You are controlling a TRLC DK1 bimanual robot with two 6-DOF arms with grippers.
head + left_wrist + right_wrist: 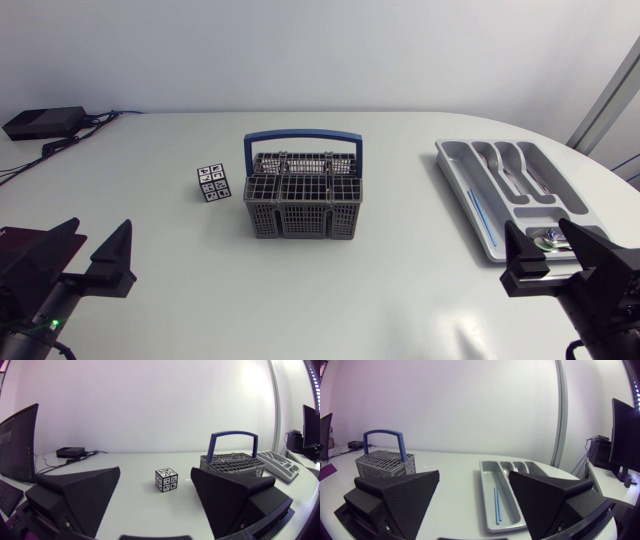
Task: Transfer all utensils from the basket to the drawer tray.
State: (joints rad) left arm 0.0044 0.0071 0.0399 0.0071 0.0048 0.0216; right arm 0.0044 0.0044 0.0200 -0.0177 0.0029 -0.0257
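Observation:
The grey utensil basket (pixel 300 205) with a blue handle stands mid-table; nothing sticks up above its grid top. The grey drawer tray (pixel 452 170) lies at the right and holds a thin blue stick (pixel 483 215) and some metal cutlery (pixel 512 170). My left gripper (pixel 90 255) is open and empty near the front left edge, well apart from the basket (pixel 232 465). My right gripper (pixel 562 262) is open and empty at the front right, just before the tray's near end. In the right wrist view the tray (pixel 484 485) and blue stick (pixel 496 505) lie ahead of the gripper (pixel 472 505).
A small black-and-white marker cube (pixel 212 183) sits left of the basket, ahead of the left gripper (pixel 155 505) as the cube (pixel 166 480) shows. A black box (pixel 45 122) with cables lies at the back left corner.

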